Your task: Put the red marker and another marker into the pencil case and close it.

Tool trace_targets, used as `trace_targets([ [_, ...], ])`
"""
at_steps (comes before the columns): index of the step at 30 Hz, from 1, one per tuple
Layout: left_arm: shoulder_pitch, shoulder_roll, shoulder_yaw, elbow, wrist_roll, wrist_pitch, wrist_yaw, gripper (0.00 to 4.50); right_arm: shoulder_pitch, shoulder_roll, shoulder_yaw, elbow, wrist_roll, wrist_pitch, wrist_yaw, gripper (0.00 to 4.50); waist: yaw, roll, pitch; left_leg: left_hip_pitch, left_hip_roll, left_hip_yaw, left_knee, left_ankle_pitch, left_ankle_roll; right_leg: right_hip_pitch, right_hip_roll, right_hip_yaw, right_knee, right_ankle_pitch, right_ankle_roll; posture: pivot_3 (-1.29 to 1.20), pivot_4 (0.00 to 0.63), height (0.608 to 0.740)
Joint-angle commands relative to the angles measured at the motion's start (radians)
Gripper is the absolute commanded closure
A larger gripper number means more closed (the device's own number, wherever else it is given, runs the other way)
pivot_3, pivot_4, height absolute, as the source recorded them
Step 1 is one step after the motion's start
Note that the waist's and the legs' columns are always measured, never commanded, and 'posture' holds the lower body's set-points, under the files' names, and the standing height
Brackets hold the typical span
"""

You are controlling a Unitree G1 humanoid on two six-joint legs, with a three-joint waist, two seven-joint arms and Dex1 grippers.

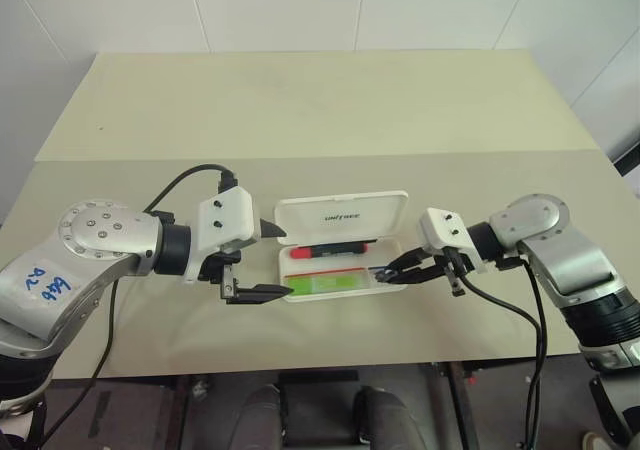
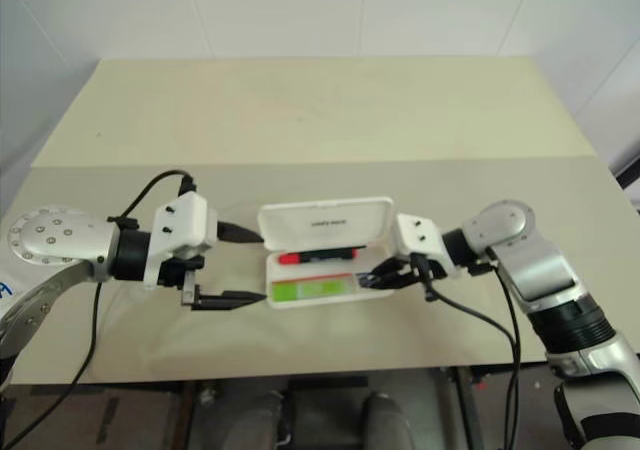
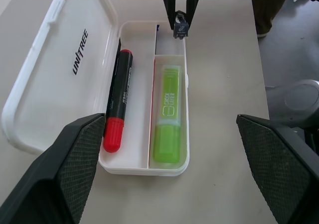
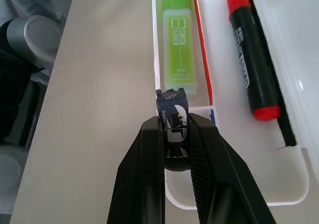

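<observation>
A white rectangular hard-plastic pencil case [image 1: 385,255] with rounded corners sits at the centre of the head view, near the front edge of a pale beige table [image 1: 320,110]. Its hinged lid [image 1: 342,213], printed with small dark lettering, stands open behind the tray. Inside, a short marker with a black barrel and bright red end [image 1: 326,250] lies in the rear compartment beside the lid hinge. A bright lime-green chunky highlighter [image 1: 328,284] lies in the front compartment, parallel to it.

The left gripper [image 1: 262,293], at centre left, has its two black fingers spread wide and holds nothing; its lower fingertip is just beside the case's left end. The right gripper [image 1: 388,273], at centre right, reaches over the case's right end. Its fingers are pinched narrow on a small dark blue clip-like object [image 4: 172,109] with white markings, held over the small end section of the tray; what it is cannot be told.

Both markers appear already placed, so the step in hand seems to be putting the small dark blue object into the tray's small end section before closing. The next move likely calls for releasing it there and drawing the right gripper out, then folding the lid forward and pressing it shut while the case is steadied.
</observation>
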Motion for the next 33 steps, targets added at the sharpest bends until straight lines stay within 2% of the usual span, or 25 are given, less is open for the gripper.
trace_targets([
  [1, 0.0, 0.016, 0.033, -0.032, -0.002, 0.003, 0.011, 0.0, -0.002, -0.004, -0.009, -0.002, -0.007, -0.022, 0.005, 3.42, 0.0, 0.0, 0.0, 0.0, 0.0, 0.0, 0.0, 0.0, 0.0, 0.0, 0.0, 0.0, 0.0, 0.0, 0.0, 0.0, 0.15, 0.74],
  [3, -0.004, 0.011, 0.031, -0.025, 0.008, 0.0, 0.021, 0.0, -0.006, -0.001, -0.003, 0.011, -0.026, -0.02, -0.007, 2.83, 0.0, 0.0, 0.0, 0.0, 0.0, 0.0, 0.0, 0.0, 0.0, 0.0, 0.0, 0.0, 0.0, 0.0, 0.0, 0.0, 0.15, 0.74],
  [10, -0.007, 0.002, 0.031, -0.002, 0.019, -0.033, 0.016, 0.0, 0.004, -0.021, -0.027, 0.006, -0.019, -0.011, 0.013, 0.27, 0.0, 0.0, 0.0, 0.0, 0.0, 0.0, 0.0, 0.0, 0.0, 0.0, 0.0, 0.0, 0.0, 0.0, 0.0, 0.0, 0.15, 0.74],
  [11, -0.005, 0.0, 0.036, -0.004, 0.012, -0.04, 0.008, 0.0, 0.008, -0.029, -0.034, 0.0, -0.012, -0.008, 0.019, 0.03, 0.0, 0.0, 0.0, 0.0, 0.0, 0.0, 0.0, 0.0, 0.0, 0.0, 0.0, 0.0, 0.0, 0.0, 0.0, 0.0, 0.15, 0.74],
  [16, -0.028, -0.022, 0.119, 0.014, -0.063, -0.06, -0.023, 0.0, 0.052, -0.097, -0.133, -0.019, 0.078, 0.027, 0.051, 0.03, 0.002, 0.0, 0.0, 0.0, 0.0, 0.0, 0.001, 0.0, 0.0, 0.0, 0.0, 0.0, 0.0, 0.0, 0.0, 0.0, 0.15, 0.74],
  [19, -0.056, -0.01, 0.172, 0.072, -0.078, -0.072, -0.035, 0.0, 0.107, -0.131, -0.3, -0.048, 0.252, 0.132, 0.054, 0.03, 0.004, 0.0, 0.0, 0.0, 0.0, 0.0, 0.0, 0.0, 0.0, 0.0, 0.0, -0.001, 0.0, 0.0, 0.0, 0.0, 0.15, 0.74],
  [22, -0.127, -0.011, 0.17, 0.217, -0.025, -0.085, -0.011, 0.0, 0.09, -0.096, -0.48, -0.11, 0.466, 0.299, -0.064, 0.03, 0.0, 0.0, 0.0, 0.0, 0.0, 0.0, 0.001, 0.0, 0.0, 0.0, 0.0, 0.0, 0.0, 0.0, 0.0, 0.0, 0.15, 0.74],
  [27, -0.25, -0.062, 0.095, 0.461, 0.084, -0.17, 0.007, 0.0, 0.109, -0.084, -0.568, -0.234, 0.59, 0.39, -0.179, 0.03, 0.001, 0.0, 0.0, 0.001, 0.001, 0.0, 0.001, 0.0, 0.0, 0.001, 0.001, 0.0, 0.0, 0.0, 0.0, 0.0, 0.15, 0.74],
  [30, -0.297, -0.115, 0.035, 0.61, 0.156, -0.22, 0.007, 0.64, 0.113, -0.086, -0.602, -0.297, 0.665, 0.434, -0.235, 0.0, 0.003, 0.0, 0.0, 0.0, 0.0, 0.0, 0.001, 0.0, 0.001, 0.0, 0.0, 0.0, 0.001, 0.0, 0.0, 0.0, 0.15, 0.74],
  [33, -0.319, -0.175, -0.023, 0.706, 0.217, -0.289, -0.013, 1.65, 0.117, -0.096, -0.608, -0.341, 0.692, 0.444, -0.266, 0.0, 0.005, -0.001, 0.0, 0.0, 0.0, 0.0, 0.001, -0.001, 0.001, 0.0, 0.0, 0.0, 0.002, 0.0, 0.0, 0.0, 0.15, 0.74],
])
